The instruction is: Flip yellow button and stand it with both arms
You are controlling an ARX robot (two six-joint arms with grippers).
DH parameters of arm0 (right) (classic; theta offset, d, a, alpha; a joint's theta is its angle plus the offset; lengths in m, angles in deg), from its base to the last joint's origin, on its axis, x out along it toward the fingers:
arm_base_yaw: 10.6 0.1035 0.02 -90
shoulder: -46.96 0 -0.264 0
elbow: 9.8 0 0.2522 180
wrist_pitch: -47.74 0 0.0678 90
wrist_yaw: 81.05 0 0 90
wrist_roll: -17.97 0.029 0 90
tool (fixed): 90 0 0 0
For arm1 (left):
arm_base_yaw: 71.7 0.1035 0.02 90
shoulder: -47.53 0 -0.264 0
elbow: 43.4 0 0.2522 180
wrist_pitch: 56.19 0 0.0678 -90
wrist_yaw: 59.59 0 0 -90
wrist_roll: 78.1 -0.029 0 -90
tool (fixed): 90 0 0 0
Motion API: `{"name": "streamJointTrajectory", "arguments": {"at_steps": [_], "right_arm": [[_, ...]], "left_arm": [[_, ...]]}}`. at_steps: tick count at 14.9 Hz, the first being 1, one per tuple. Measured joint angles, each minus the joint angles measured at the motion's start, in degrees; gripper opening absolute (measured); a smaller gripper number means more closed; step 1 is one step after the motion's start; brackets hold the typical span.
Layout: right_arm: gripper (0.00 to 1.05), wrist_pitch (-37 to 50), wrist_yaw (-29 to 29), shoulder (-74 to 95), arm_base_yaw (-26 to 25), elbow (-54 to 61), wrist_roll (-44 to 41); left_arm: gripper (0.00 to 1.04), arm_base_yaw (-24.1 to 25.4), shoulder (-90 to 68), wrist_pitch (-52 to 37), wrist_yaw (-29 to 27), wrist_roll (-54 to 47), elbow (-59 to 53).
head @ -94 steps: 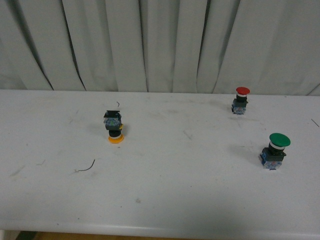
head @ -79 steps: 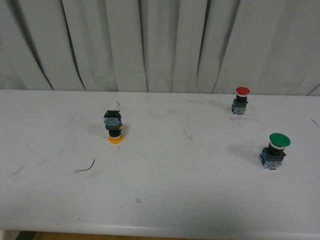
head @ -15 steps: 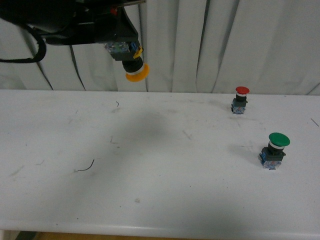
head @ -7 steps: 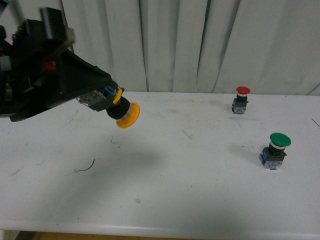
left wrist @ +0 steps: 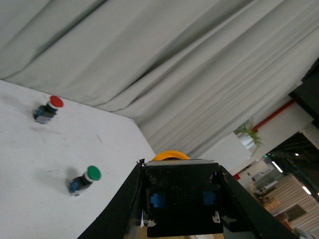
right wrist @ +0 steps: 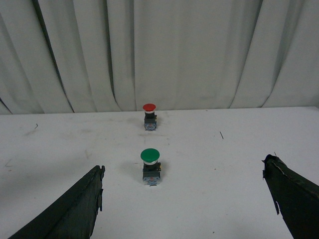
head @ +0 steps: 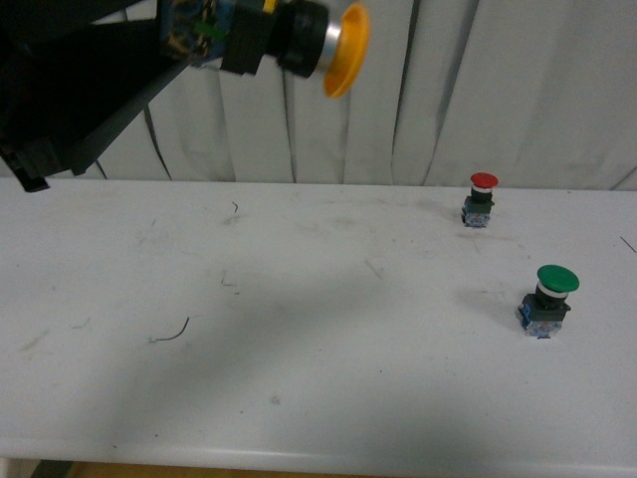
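Observation:
My left gripper (head: 204, 35) is shut on the yellow button (head: 299, 38) and holds it high above the table, close to the front camera. The button lies sideways, its yellow cap (head: 348, 38) pointing right and its blue-black base between the jaws. In the left wrist view the black base (left wrist: 179, 199) fills the gap between the jaws and the yellow cap (left wrist: 170, 156) peeks over it. My right gripper (right wrist: 184, 199) is open and empty, low over the table, and does not show in the front view.
A red-capped button (head: 481, 200) stands at the back right of the white table (head: 318, 378). A larger green-capped button (head: 548, 300) stands nearer on the right, in front of my right gripper (right wrist: 150, 167). Grey curtains hang behind.
The yellow button stood cap-down on the table's left. My left gripper took it, lifted it, and now has raised it higher and turned it sideways, cap pointing right.

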Motion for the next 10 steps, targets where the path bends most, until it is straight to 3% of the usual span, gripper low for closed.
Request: {"name": "streamJointTrajectory", "arguments": {"at_steps": [3,10], "right_arm": [[0.98,0.0,0.0,0.0,0.0,0.0,0.0],[0.98,0.0,0.0,0.0,0.0,0.0,0.0]], "left_arm": [[0.36,-2.3,-2.2,-5.1,-1.9,4.4,-1.4],[0.36,-3.8,-4.5,-6.4,-1.9,4.2,-2.1]]}}
